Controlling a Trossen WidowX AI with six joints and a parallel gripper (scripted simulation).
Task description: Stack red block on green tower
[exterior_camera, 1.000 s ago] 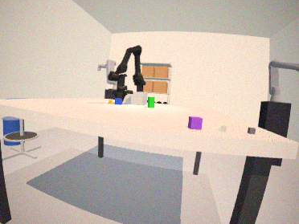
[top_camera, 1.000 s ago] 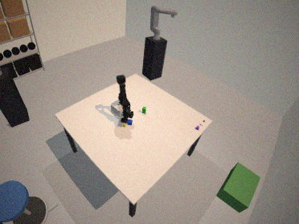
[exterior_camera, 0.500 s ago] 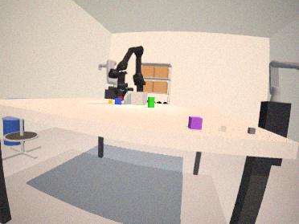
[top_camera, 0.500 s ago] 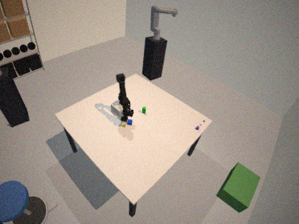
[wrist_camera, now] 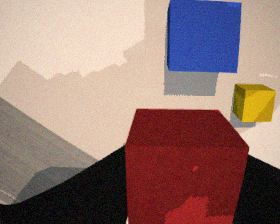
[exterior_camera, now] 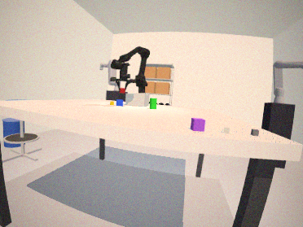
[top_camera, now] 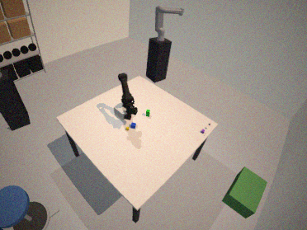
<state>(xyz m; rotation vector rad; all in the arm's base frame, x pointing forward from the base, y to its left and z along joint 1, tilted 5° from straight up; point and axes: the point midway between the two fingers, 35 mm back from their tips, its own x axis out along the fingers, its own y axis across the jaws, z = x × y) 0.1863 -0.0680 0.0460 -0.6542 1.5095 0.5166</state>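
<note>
My gripper (exterior_camera: 122, 89) (wrist_camera: 176, 155) is shut on the red block (exterior_camera: 122, 91) (wrist_camera: 186, 165), with a black finger at each side of it in the wrist view. The block is held above the table, near the blue block. In the top view the arm's fingers largely hide the red block. The green tower (top_camera: 148, 113) (exterior_camera: 153, 103) stands upright on the table, apart from the gripper and to its right in the top and exterior views. The tower is not in the wrist view.
A blue block (top_camera: 133, 125) (exterior_camera: 120, 102) (wrist_camera: 204, 37) and a smaller yellow block (top_camera: 127, 129) (exterior_camera: 111, 103) (wrist_camera: 256, 104) lie close to the gripper. A grey box (exterior_camera: 140, 99) stands behind, on the side of the gripper away from the tower. A purple block (top_camera: 202, 131) (exterior_camera: 198, 124) lies near the table's far right edge.
</note>
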